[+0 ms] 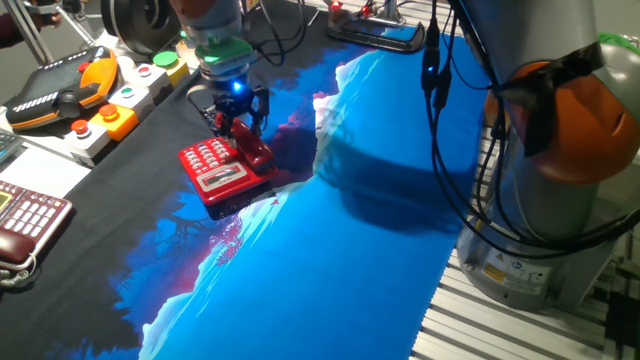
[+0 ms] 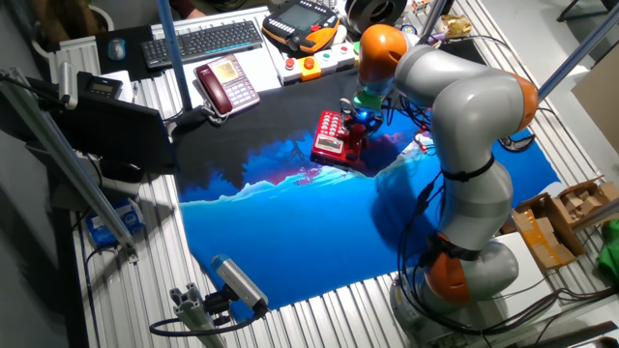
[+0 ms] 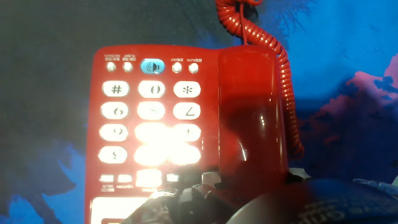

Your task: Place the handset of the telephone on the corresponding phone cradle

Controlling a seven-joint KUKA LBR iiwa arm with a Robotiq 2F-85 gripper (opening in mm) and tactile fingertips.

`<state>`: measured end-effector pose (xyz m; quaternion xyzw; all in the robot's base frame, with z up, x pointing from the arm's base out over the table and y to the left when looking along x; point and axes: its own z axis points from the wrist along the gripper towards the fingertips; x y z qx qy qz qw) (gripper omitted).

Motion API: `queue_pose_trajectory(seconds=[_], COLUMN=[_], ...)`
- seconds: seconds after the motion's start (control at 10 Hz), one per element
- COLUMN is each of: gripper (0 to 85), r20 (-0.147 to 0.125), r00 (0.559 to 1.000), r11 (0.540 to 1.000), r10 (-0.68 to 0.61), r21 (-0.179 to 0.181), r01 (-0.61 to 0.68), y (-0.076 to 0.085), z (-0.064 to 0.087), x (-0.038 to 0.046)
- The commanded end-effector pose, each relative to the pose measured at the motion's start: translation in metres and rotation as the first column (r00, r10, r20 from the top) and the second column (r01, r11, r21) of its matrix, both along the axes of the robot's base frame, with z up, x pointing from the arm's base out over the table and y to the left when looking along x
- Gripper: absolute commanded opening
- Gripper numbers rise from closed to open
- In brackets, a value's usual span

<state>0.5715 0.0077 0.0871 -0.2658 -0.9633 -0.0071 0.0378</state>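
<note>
The hand (image 1: 238,120) grips the handset (image 1: 253,150), which lies along the telephone (image 1: 222,168) cradle (image 3: 252,74) near the table's middle; seating looks done, so releasing comes next.

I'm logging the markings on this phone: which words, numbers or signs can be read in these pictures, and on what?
"#", "0", "*": top key row of the bright red plastic telephone, upside down in the hand view.
"6", "7": next row.
Middle keys: lost in glare.
Tiny captions above the small top buttons: too blurred.
Dark maroon phone keypad: too small.
</note>
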Motion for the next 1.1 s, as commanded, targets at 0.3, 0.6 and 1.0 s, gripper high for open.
queue_pose_trajectory(seconds=[0.3, 0.6, 1.0], gripper=[0.7, 0.7, 0.7], r20=[0.002, 0.001, -0.005], r00=[1.0, 1.0, 0.998], r11=[1.0, 1.0, 0.998], r10=[0.025, 0.028, 0.055], r21=[-0.015, -0.011, -0.016], r01=[-0.025, -0.028, -0.056], y=[-0.0012, -0.0005, -0.0003], z=[-0.0043, -0.0058, -0.0079], x=[-0.0029, -0.0039, -0.0032])
